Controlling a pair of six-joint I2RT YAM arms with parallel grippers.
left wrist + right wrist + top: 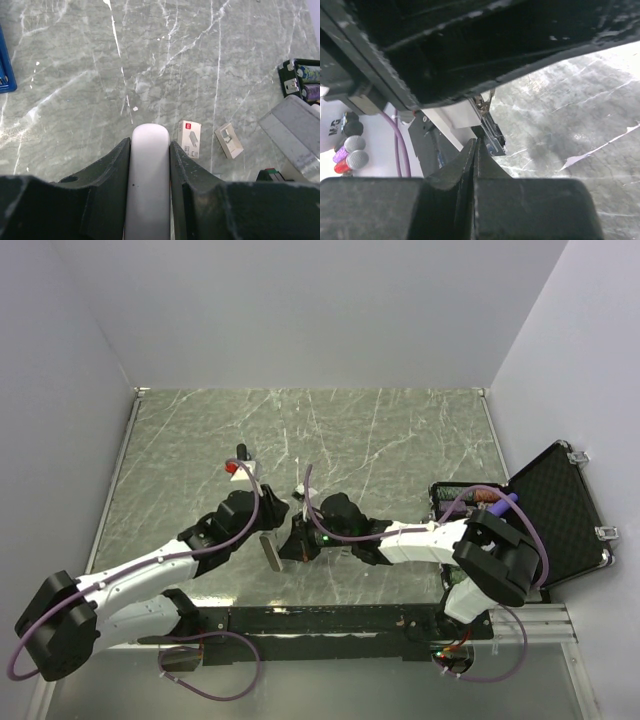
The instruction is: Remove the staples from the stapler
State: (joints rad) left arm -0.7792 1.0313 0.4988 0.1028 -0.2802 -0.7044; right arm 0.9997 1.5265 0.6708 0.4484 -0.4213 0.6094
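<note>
Left arm's wrist camera, on its white bracket, shows just beyond the right claw [475, 146], whose fingers are pressed together. The left claw [150, 145] pinches a pale bar [149, 190] alongside.

Robot lab cell: plain white walls [300, 310] boxing in marble-look table [400, 430], black mounting rail [330, 622] at near edge, foam-lined equip. case [560, 510] open.

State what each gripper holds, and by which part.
Left gripper: the pale bar, clamped by its long sides, rounded end free. Right gripper: fingers together; a hold cannot be told.
</note>
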